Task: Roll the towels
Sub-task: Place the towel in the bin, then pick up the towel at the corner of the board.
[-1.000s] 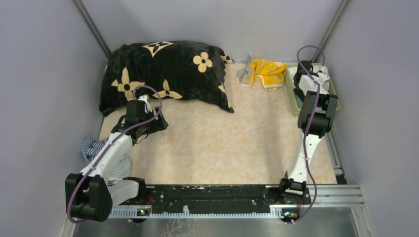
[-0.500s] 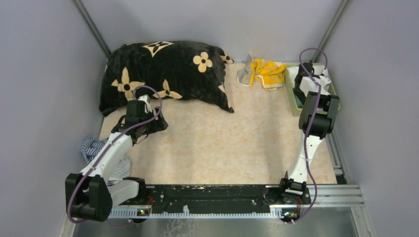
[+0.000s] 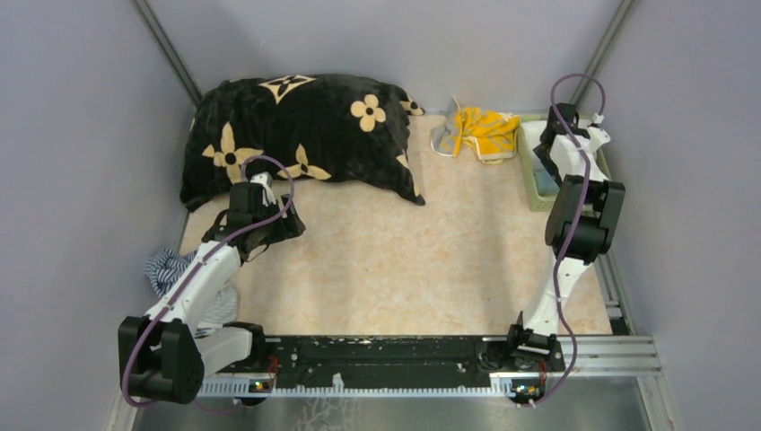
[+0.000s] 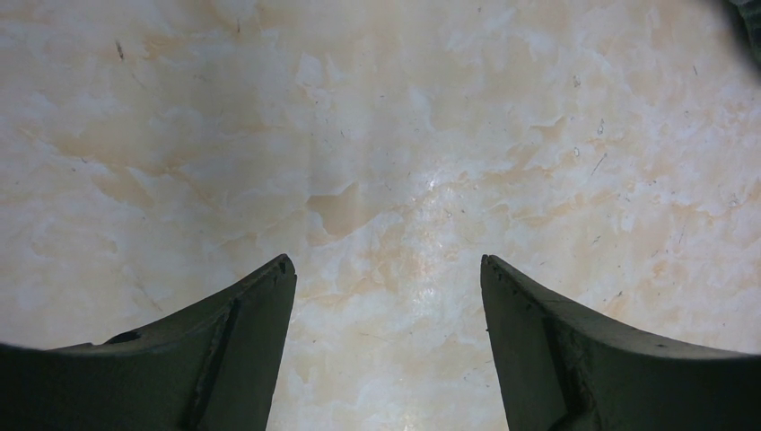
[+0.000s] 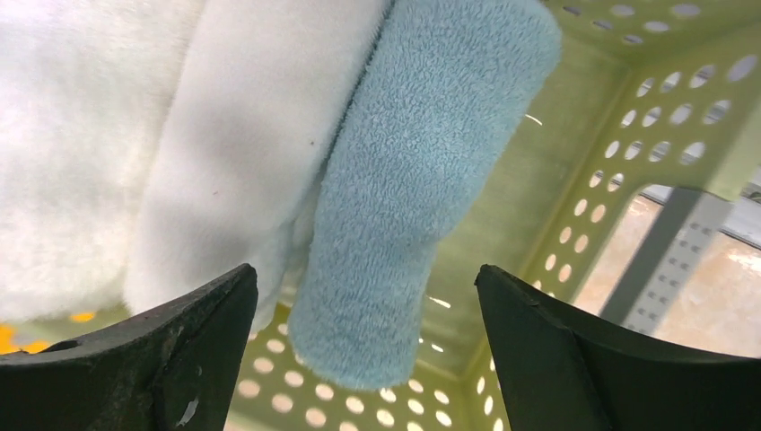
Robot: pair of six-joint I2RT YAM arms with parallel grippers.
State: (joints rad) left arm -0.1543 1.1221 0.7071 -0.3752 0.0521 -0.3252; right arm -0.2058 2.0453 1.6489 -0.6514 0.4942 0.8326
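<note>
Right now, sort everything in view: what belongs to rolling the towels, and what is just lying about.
Job in hand:
- light blue towel, rolled, in the green basket
- white fluffy cloth beside it
- yellow-and-grey towel, unrolled

Lying about:
- black flowered cushion
- blue-and-white striped cloth

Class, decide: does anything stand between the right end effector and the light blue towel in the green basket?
Nothing visible does. The open right end effector hangs directly over the light blue towel; a white cloth lies beside it.
</note>
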